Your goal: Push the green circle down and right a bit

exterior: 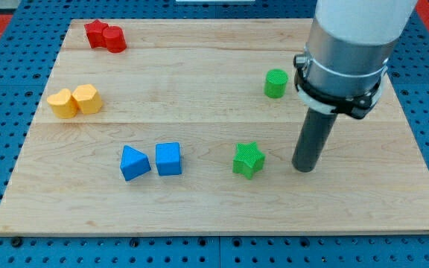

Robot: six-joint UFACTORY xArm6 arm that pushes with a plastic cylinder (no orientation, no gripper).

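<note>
The green circle (275, 83) is a short green cylinder standing at the upper right of the wooden board (214, 208). My tip (304, 170) rests on the board well below the circle and a little to its right, clear of it. A green star (249, 159) lies just left of my tip, with a small gap between them. The arm's grey and white body (345, 52) fills the view's top right, just right of the green circle.
A blue triangle (134, 163) and a blue cube (168, 158) sit side by side at lower left of centre. Two yellow blocks (75, 101) touch at the left. Two red blocks (106, 36) touch at the top left. Blue pegboard surrounds the board.
</note>
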